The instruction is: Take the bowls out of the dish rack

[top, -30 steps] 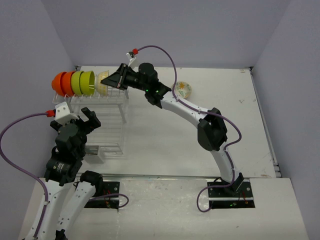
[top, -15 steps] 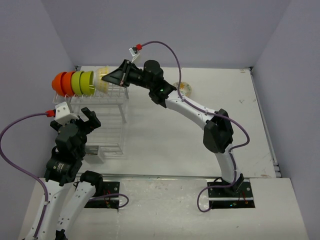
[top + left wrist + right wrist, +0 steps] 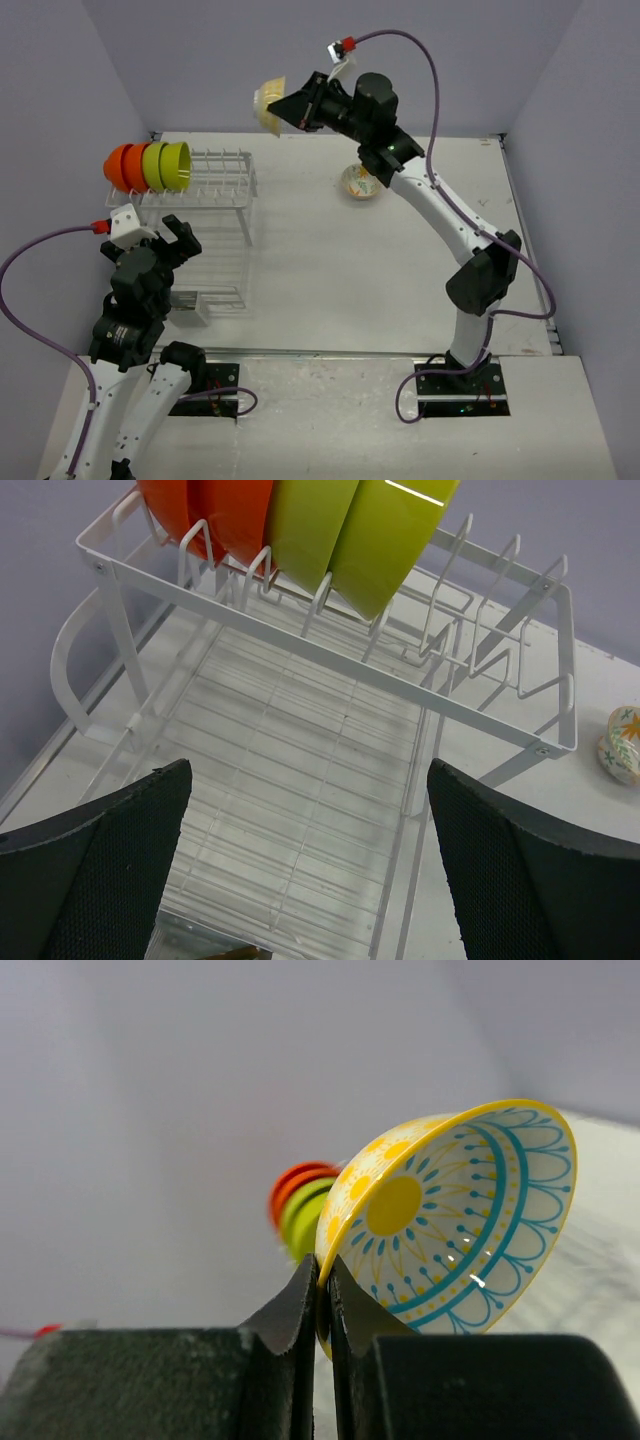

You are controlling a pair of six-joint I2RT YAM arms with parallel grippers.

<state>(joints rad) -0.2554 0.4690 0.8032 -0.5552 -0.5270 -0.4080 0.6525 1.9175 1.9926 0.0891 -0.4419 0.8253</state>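
Observation:
The white wire dish rack (image 3: 215,225) stands at the left of the table. Two orange bowls (image 3: 125,166) and two lime-green bowls (image 3: 168,165) stand on edge at its far left; they also show in the left wrist view (image 3: 345,530). My right gripper (image 3: 292,108) is shut on the rim of a cream bowl (image 3: 269,103) with a blue pattern (image 3: 455,1215), held high above the table to the right of the rack. Another patterned bowl (image 3: 361,182) sits on the table. My left gripper (image 3: 172,236) is open and empty above the rack's near part (image 3: 300,770).
A small cutlery holder (image 3: 187,306) sits at the rack's near end. Purple walls close in the left, back and right. The patterned bowl on the table also shows at the right edge of the left wrist view (image 3: 621,743).
My right gripper has lifted the cream patterned bowl out of the rack, up and to the right. The left arm has not moved.

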